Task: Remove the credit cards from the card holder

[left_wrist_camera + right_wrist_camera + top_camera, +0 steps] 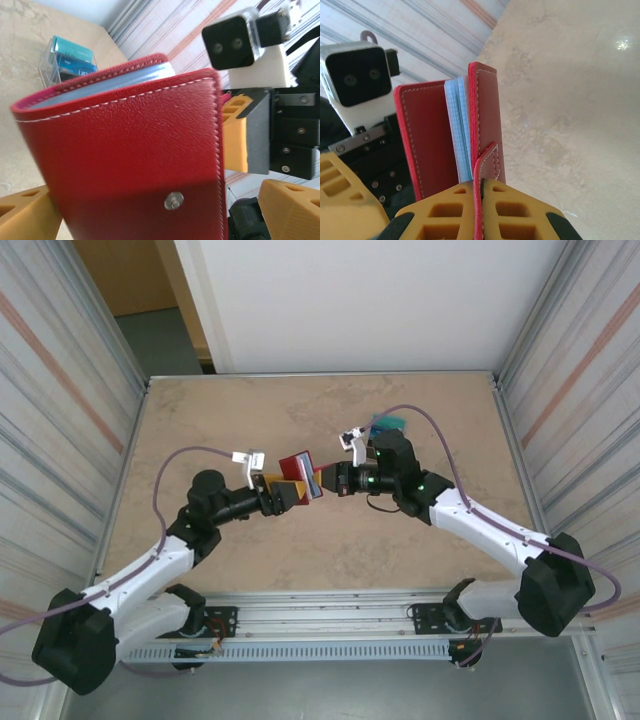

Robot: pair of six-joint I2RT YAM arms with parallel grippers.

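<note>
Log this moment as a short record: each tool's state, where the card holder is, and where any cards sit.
card holder: red, partly open, up between the arms
right tool: shut on its snap-tab flap
left tool: open, fingers flanking the holder
cards: teal, in a clear box on the table
pockets: pale blue, contents hidden

The table (250, 410) has a beige, marbled top with faint darker veins and a glossy finish that catches a bright spot of light. A thin metal rim frames its left, far and right edges. At the far right of the top, well away from the near edge, stands a small clear box (47, 70). Teal and blue cards (392, 423) sit inside it, in a stack.
</note>
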